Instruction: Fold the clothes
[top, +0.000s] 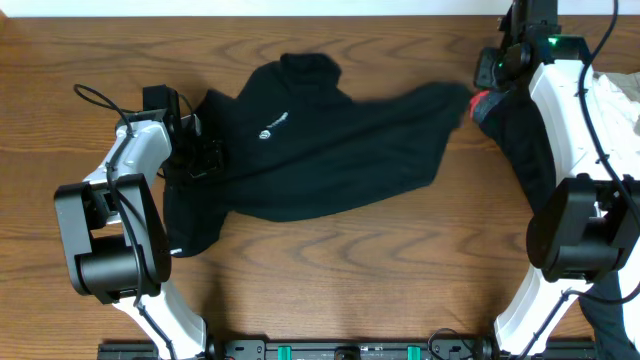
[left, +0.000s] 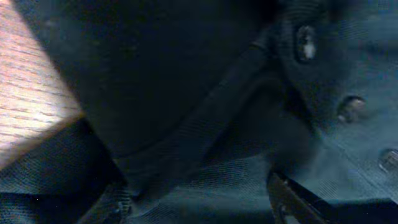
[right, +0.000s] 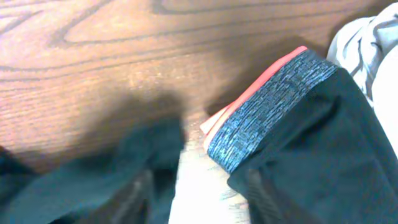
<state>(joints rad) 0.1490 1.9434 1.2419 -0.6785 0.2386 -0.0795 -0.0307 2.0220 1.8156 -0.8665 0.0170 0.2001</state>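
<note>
Where the brown wood-grain bench (top: 350, 270) fills the overhead view, its bare surface runs widest from the middle down toward 6 o'clock, with a narrower strip along the 12 o'clock edge. The plain black short-sleeved polo shirt (top: 330, 150) lies spread and rumpled across the upper middle. Its small white neck logo (top: 270, 128) faces up, its hem end reaches toward 2 o'clock, and one sleeve hangs down toward 8 o'clock. At 3 o'clock a black garment with a red edge and a grey heathered band (top: 515, 140) lies partly under the right arm, and a crumpled white garment (top: 622, 100) sits just beyond it by the bench edge.

The left gripper (top: 200, 152) rests on the shirt's 9 o'clock side. Its wrist camera shows dark folds, a seam and a slice of wood, and the gripper is open. The right gripper (top: 487, 98) sits at 2 o'clock between the shirt's hem corner and the red edge. In its wrist view the blurred fingers (right: 143, 193) stand apart with bare wood between them, grasping nothing. Both arms flank the open wood at 6 o'clock.
</note>
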